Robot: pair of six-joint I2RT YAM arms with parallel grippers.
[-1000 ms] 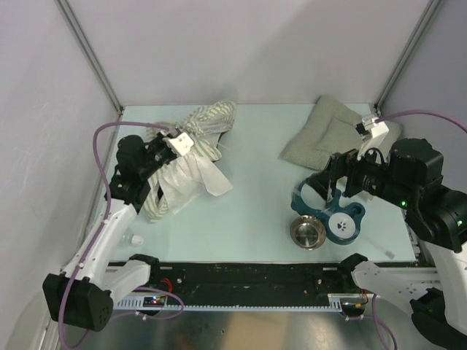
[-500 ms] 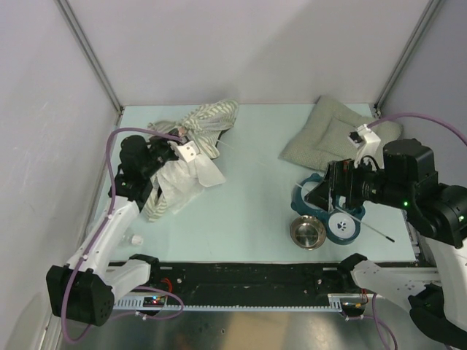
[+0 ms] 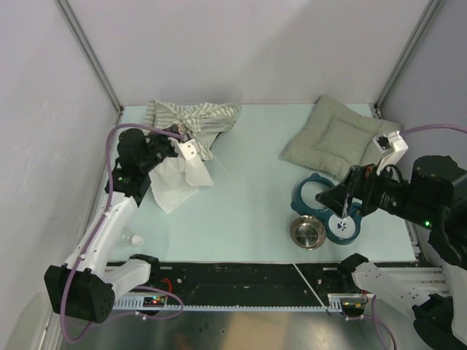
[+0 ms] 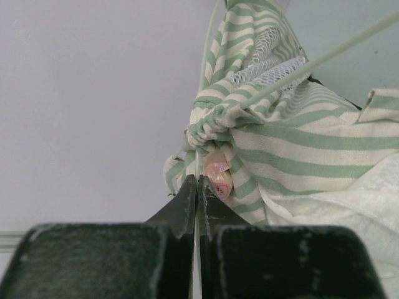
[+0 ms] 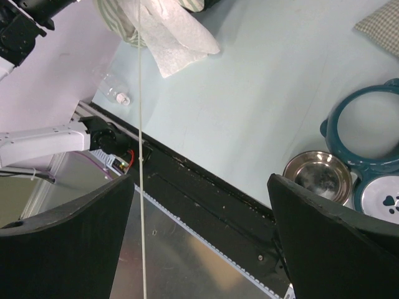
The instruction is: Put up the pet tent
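The pet tent (image 3: 195,117) lies bunched at the back left, olive-and-white striped, with its sheer white flap (image 3: 175,184) spread toward the front. My left gripper (image 3: 184,146) is over it. In the left wrist view the gripper (image 4: 197,182) is shut on a thin white tent rod (image 4: 205,93), beside the pink mark (image 4: 218,172) and the mesh (image 4: 265,68). My right gripper (image 3: 334,198) hovers over the bowls at the right. It is open (image 5: 199,187), and a thin rod (image 5: 140,156) runs past its left finger without being gripped.
A grey-green quilted cushion (image 3: 332,138) lies at the back right. A teal bowl stand (image 3: 310,191) holds a white paw-print bowl (image 3: 343,227), with a steel bowl (image 3: 307,232) beside it. A small white bottle (image 3: 133,238) lies near the front left. The black rail (image 3: 241,281) runs along the front edge.
My left gripper stayed roughly in place and the striped fabric spread out along the back left. My right arm moved a little toward the front. The rod's free end now lies over the front rail.
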